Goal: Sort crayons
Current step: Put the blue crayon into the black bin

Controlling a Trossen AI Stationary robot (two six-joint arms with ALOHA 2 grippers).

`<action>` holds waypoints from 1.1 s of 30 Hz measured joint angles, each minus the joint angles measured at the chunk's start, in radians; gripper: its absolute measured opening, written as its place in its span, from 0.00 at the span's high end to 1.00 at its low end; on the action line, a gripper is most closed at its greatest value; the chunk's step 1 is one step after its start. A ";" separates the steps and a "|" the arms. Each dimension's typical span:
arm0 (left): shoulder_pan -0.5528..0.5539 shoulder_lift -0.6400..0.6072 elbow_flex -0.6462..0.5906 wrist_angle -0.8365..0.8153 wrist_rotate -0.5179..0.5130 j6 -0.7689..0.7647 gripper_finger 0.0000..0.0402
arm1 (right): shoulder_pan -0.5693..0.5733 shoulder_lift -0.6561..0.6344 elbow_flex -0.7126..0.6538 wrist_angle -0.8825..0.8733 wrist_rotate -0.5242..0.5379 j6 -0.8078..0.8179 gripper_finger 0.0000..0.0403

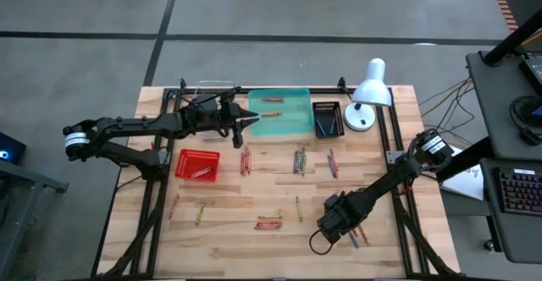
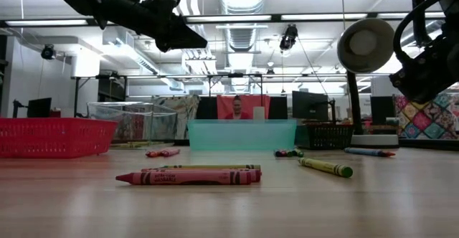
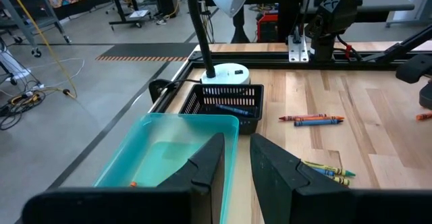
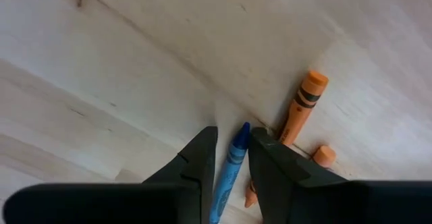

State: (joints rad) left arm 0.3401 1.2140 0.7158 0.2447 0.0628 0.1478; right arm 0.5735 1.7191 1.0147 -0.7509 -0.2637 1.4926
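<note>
Crayons lie scattered on the wooden table: a red group (image 1: pixel 246 158), mixed ones (image 1: pixel 300 160), and red ones near the front (image 2: pixel 190 175). My right gripper (image 1: pixel 332 223) points down at the table's near right. In the right wrist view its fingers (image 4: pixel 233 135) stand open, close on either side of a blue crayon (image 4: pixel 229 170) lying flat, with two orange crayons (image 4: pixel 300 109) beside it. My left gripper (image 3: pixel 236 140) hangs above the teal tray (image 1: pixel 292 124) at its left end. It is open by a narrow gap with nothing between its fingers.
A red mesh basket (image 1: pixel 197 164) sits at mid left. A black basket (image 1: pixel 327 118) and a white desk lamp (image 1: pixel 368 95) stand at the back right beside the teal tray, which holds a few crayons (image 1: pixel 271 101). A clear container (image 1: pixel 207 88) stands at the back left.
</note>
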 joint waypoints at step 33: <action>0.000 0.000 0.001 0.001 0.000 0.000 0.86 | -0.030 -0.100 -0.006 0.056 0.164 0.052 0.98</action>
State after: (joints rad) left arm 0.3401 1.2140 0.7170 0.2455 0.0631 0.1482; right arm 0.5432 1.6194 1.0088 -0.6950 -0.0993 1.5446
